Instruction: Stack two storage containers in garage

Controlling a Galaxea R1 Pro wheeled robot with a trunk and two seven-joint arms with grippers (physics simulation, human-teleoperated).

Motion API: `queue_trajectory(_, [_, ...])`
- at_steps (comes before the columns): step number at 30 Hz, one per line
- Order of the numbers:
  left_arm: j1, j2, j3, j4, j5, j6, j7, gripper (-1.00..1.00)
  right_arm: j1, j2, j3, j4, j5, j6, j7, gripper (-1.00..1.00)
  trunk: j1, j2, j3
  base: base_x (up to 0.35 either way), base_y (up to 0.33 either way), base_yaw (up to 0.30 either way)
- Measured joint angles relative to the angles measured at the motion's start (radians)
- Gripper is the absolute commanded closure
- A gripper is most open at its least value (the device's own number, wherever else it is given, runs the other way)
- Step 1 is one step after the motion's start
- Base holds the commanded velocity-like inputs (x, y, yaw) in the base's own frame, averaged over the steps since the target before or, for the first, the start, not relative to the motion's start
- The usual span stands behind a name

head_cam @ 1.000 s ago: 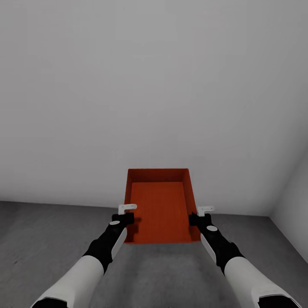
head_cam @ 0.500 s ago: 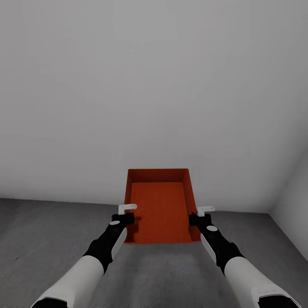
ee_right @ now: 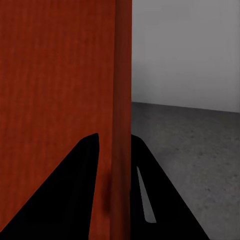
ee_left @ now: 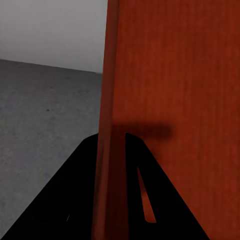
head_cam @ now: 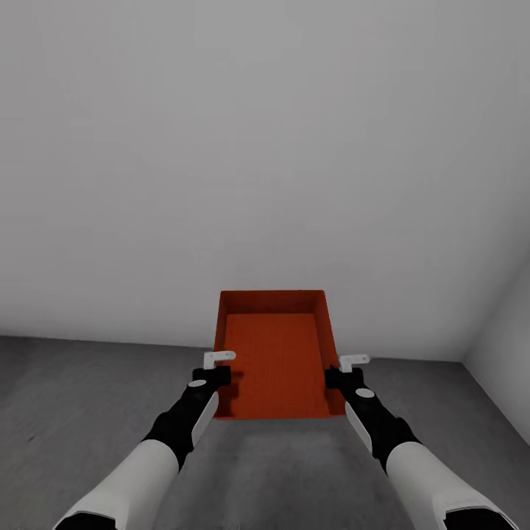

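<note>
Container (head_cam: 274,361) open-topped, clamped between both claws.

Bare garage-type room, simulator render. Plain white wall (head_cam: 265,147) ahead, second white wall (head_cam: 508,361) meeting it at a corner on the right. Floor (head_cam: 81,397) is dark grey speckled concrete, rough-looking, also seen in both wrist views (ee_left: 45,115) (ee_right: 190,145). No trim or skirting where wall meets floor; looks unfinished and utilitarian, not a lived-in room.
</note>
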Motion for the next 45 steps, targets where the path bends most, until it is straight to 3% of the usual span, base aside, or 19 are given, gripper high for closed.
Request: queue_trajectory(45, [0.0, 0.0, 0.001, -0.003, -0.001, 0.0, 0.0, 1.0, 0.0, 0.001, -0.001, -0.003, 0.002, 0.0, -0.001, 1.0, 0.0, 0.0, -0.072, 0.0, 0.0, 0.0])
